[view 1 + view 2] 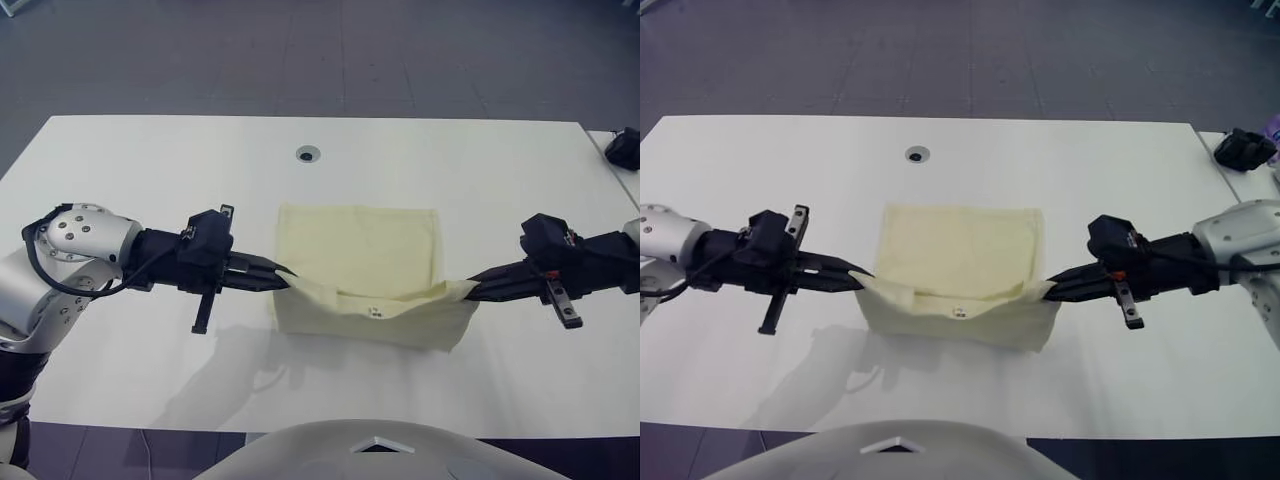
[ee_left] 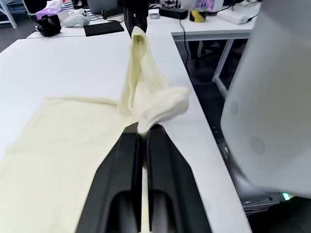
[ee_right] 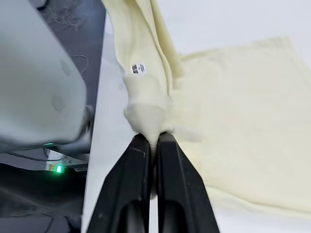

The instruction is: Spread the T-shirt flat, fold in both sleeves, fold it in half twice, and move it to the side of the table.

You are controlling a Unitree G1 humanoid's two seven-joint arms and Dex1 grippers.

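The left gripper [image 1: 285,277] is clenched on one near corner of the pale yellow T-shirt [image 1: 360,245]. In the left wrist view its two black fingers [image 2: 127,160] are pressed together with a bunched wad of cloth pinched at their tips. The right gripper [image 1: 472,290] grasps the opposite near corner in the same way. Its fingers [image 3: 172,170] are closed tight on a knot of fabric.

Between the two grippers the near edge of the garment is raised off the white table [image 1: 140,180]. It hangs as a sagging strip from one set of tips to the other. A small tag [image 1: 374,311] shows on this strip, roughly midway between the grippers; in the right wrist view it sits just ahead of that gripper's tips.

Just beyond the grippers the rest of the garment lies flat on the table as a rectangle, its far edge straight and its sleeves tucked out of sight.

Farther out, past the garment's far edge and slightly to the left gripper's side, a round grommet [image 1: 308,153] is set in the tabletop. Well beyond and outward of the right gripper, a black object [image 1: 622,148] rests on a neighbouring surface.
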